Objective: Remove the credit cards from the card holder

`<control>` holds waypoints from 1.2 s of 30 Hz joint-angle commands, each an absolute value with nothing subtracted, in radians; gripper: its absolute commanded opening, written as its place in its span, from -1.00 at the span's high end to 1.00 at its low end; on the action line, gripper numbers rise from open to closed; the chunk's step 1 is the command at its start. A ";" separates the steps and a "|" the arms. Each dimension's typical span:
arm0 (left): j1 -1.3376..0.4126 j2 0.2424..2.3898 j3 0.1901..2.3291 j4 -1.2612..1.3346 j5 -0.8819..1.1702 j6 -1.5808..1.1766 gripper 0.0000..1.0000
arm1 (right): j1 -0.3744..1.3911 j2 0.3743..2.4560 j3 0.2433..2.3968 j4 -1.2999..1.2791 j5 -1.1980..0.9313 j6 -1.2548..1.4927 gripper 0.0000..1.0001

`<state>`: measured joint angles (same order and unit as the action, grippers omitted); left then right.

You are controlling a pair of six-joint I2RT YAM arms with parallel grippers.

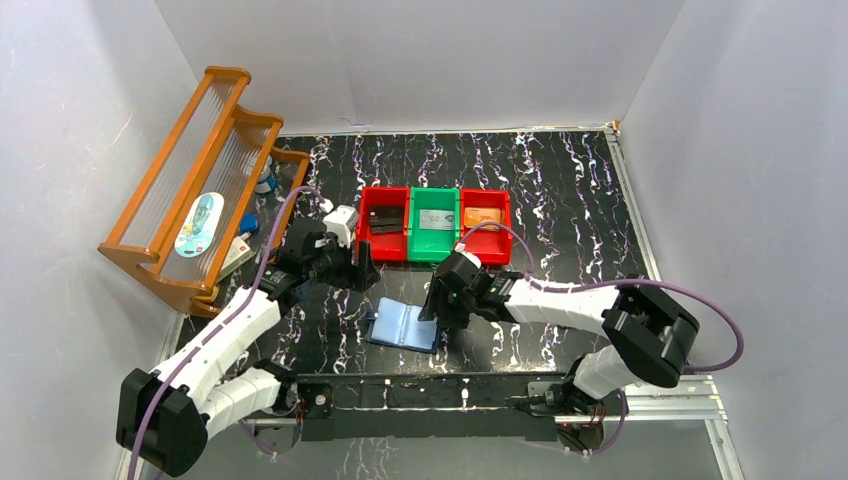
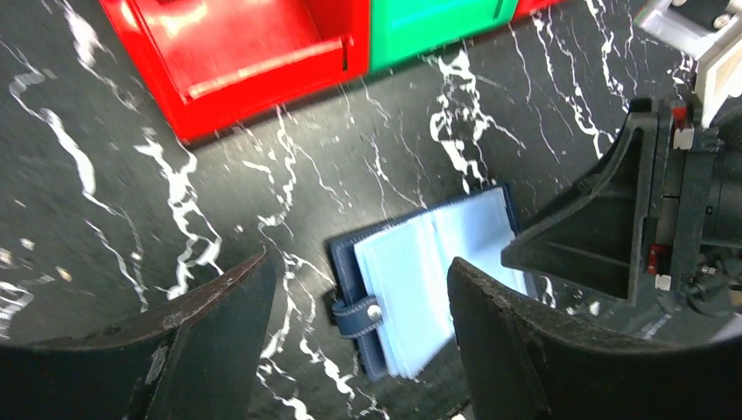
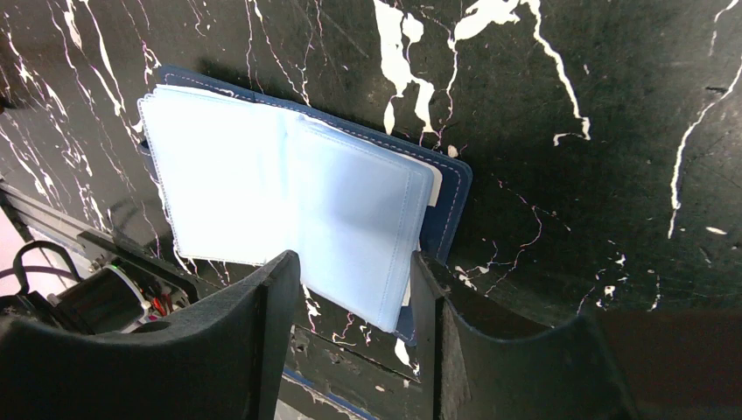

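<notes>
Overhead view of a black, white-veined marble table [image 1: 570, 200] with two white robot arms reaching in from the near edge.

The navy-blue card holder [image 1: 403, 325] lies open like a book, flat on the table, between the two grippers and nearer than a row of three bins. Its pale blue clear plastic sleeves face up, and a snap strap sticks out from its left edge. No card can be made out in the sleeves that show.

The left gripper [image 2: 359, 264] hangs above the table just left of and beyond the card holder. Its dark fingers are spread wide with nothing between them.

The right gripper [image 3: 352, 262] is over the right-hand page of the card holder. Its two fingers are parted and straddle that page's edge. Whether the tips touch the sleeve cannot be told, and nothing is held.

Beyond the card holder, three bins stand touching side by side. The left red bin [image 1: 372, 200] holds a black credit card [image 1: 385, 227]. The green bin [image 1: 432, 248] holds a silver-grey card [image 1: 437, 220]. The right red bin [image 1: 500, 235] holds an orange card [image 1: 482, 217].

A wooden rack [image 1: 165, 165] with small items leans against the far-left wall.
</notes>
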<state>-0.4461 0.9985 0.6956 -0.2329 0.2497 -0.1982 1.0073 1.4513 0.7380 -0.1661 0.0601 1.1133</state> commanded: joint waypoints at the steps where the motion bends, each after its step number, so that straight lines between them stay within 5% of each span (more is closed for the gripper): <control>1: -0.440 1.004 0.664 -0.328 0.340 -0.334 -0.39 | 1.001 1.459 0.762 -0.152 0.031 1.141 -0.15; 17: -0.442 1.241 0.622 -0.316 0.509 -0.420 -0.26 | 0.994 1.527 0.814 -0.188 0.015 1.124 0.01; 27: -0.446 1.297 0.586 -0.298 0.563 -0.438 0.35 | 0.970 1.506 0.756 0.030 -0.116 1.114 0.21; 36: -0.451 1.303 0.580 -0.293 0.558 -0.447 0.60 | 0.968 1.508 0.761 0.057 -0.145 1.095 0.51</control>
